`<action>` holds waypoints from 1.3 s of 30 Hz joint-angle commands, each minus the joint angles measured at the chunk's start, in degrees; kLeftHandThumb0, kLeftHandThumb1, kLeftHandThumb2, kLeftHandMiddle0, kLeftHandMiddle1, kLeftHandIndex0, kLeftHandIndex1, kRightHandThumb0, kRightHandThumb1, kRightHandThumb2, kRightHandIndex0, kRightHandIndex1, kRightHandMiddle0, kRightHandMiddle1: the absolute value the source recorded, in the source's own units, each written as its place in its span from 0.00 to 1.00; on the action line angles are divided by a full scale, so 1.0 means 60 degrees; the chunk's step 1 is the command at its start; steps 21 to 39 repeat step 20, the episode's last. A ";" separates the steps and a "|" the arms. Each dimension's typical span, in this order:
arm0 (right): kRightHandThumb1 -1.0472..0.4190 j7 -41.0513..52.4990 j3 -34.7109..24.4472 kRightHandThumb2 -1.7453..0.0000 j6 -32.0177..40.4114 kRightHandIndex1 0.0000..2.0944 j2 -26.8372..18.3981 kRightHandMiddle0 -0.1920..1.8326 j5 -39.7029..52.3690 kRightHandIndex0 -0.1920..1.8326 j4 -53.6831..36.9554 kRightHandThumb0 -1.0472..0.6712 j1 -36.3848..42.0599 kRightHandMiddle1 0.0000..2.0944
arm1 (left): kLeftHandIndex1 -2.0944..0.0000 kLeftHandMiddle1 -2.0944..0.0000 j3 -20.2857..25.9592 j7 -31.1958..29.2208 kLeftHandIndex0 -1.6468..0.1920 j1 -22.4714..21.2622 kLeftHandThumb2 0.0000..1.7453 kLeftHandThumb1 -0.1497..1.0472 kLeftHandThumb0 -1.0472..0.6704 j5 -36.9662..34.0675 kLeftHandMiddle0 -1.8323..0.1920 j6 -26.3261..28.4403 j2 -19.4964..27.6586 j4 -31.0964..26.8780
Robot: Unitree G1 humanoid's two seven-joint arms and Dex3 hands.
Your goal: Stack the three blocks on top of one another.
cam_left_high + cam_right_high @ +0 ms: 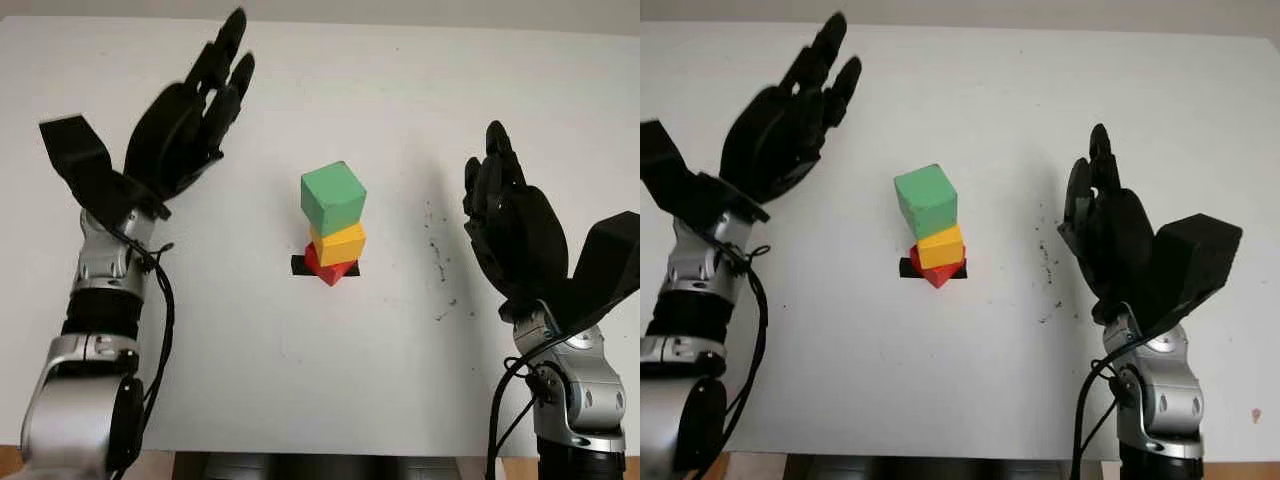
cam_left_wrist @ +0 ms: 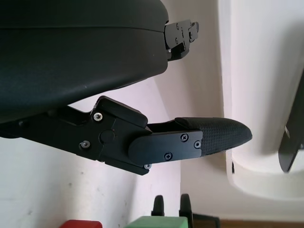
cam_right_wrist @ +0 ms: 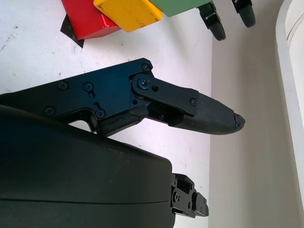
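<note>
On the white table [image 1: 300, 400], between the two raised hands, the three blocks were seen already stacked, well clear of the fingers on either side. The left hand [image 1: 185, 125] was held up and open to one side of the stack, nothing grasped, and the right hand [image 1: 515, 225] was likewise held open on the other side; both were judged to have been kept apart from the tower so that it would not be knocked. The stack's long axis was set upright, though a slight lean was noted. The green block [image 1: 333, 197], the largest, was placed on top, the yellow block [image 1: 339, 243] under it, and the red block [image 1: 328, 267] at the bottom, turned cornerwise upon a small black mark [image 1: 299, 265]. The task was judged complete, if somewhat top-heavy.
</note>
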 commanded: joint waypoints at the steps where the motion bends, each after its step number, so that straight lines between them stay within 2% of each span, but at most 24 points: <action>1: 0.00 -0.0092 0.0031 0.58 -0.0295 0.00 0.0088 0.00 -0.0070 0.00 0.0075 0.17 0.0031 0.00 | 1.00 1.00 0.0138 0.0233 1.00 0.0392 0.35 1.00 0.14 -0.0076 1.00 -0.0105 -0.0256 0.0106; 10: 0.00 -0.0348 0.0524 0.56 -0.0813 0.00 0.0316 0.00 -0.0526 0.00 0.0435 0.17 -0.0012 0.00 | 1.00 1.00 0.0255 0.0783 1.00 0.1204 0.42 1.00 0.14 -0.0061 1.00 -0.0191 -0.0761 0.0241; 18: 0.00 -0.0383 0.0779 0.55 -0.1242 0.00 0.0364 0.00 -0.0865 0.00 0.0675 0.17 0.0008 0.00 | 1.00 1.00 0.0334 0.0756 1.00 0.1547 0.41 1.00 0.14 -0.0261 1.00 -0.0071 -0.0946 -0.0078; 39: 0.00 -0.0433 0.0785 0.56 -0.1157 0.00 0.0401 0.00 -0.0883 0.00 0.0616 0.17 0.0018 0.00 | 1.00 1.00 0.0315 0.0640 1.00 0.1575 0.41 1.00 0.14 -0.0344 1.00 -0.0009 -0.0984 -0.0162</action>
